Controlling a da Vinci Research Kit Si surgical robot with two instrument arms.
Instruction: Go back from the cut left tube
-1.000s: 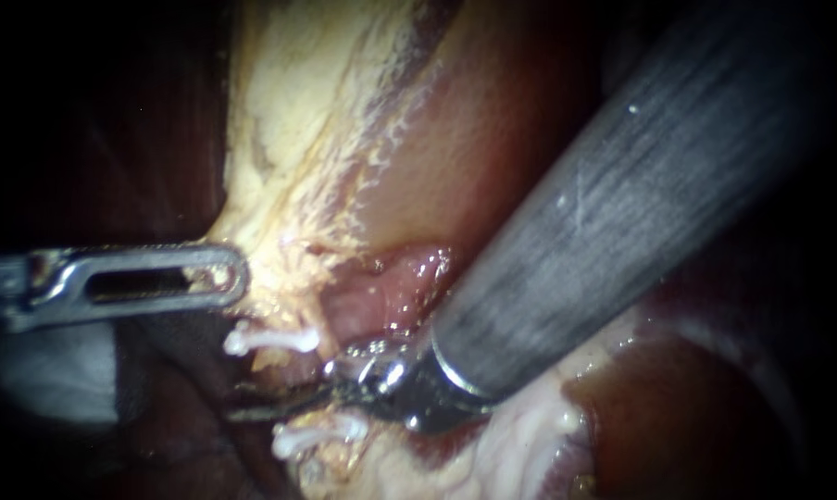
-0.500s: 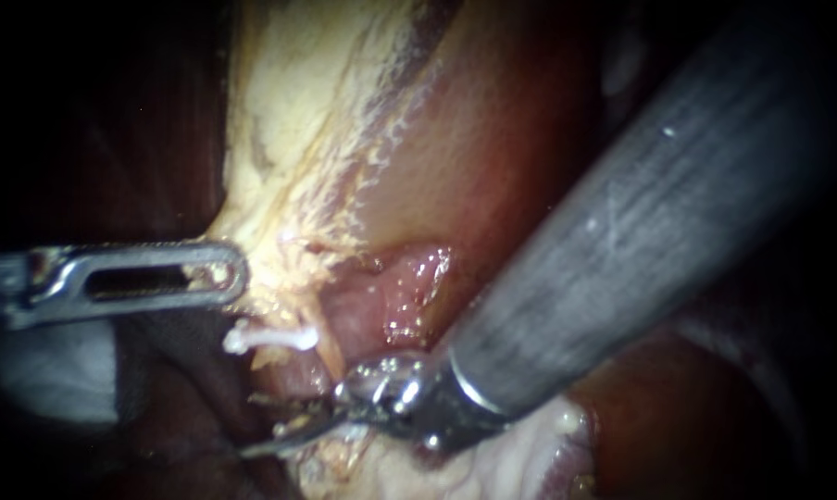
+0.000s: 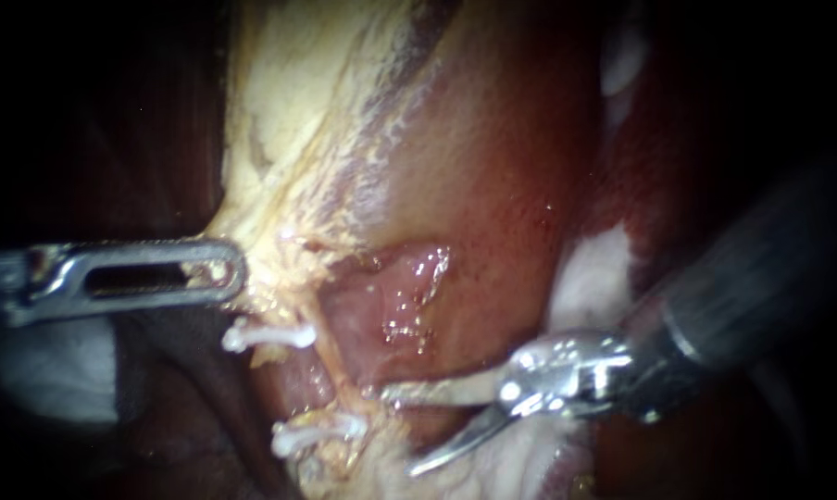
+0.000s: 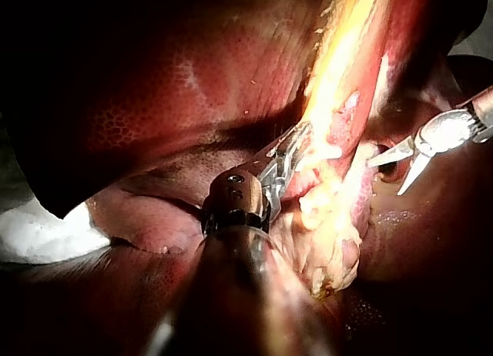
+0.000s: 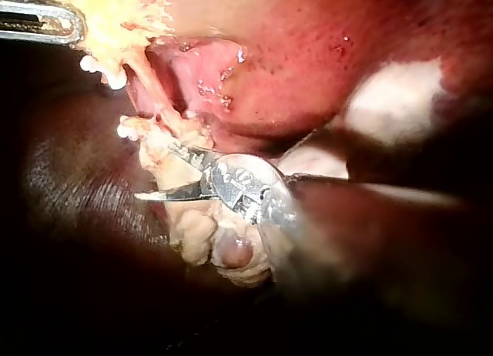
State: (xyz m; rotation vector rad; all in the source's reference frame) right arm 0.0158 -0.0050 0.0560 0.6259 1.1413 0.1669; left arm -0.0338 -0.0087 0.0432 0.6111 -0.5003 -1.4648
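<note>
Two white clips sit on the left tube, which runs down below the yellow fatty tissue; the tube's cut is not clear to see. My right instrument comes in from the right with its two thin blades open, just right of the tube and holding nothing. My left instrument has its slotted jaws shut on the edge of the yellow tissue. The left wrist view shows that grip and the open blades beyond it. In the right wrist view the blades lie by the lower clip.
Pink raw tissue lies between the clips and the red-brown liver. A pale patch shows above my right instrument's hinge. White gauze lies beside my left instrument's shaft.
My right instrument has drawn back to the right, away from the tube between the clips, and its blades have opened. The lower clip shows again. My left instrument has held still.
</note>
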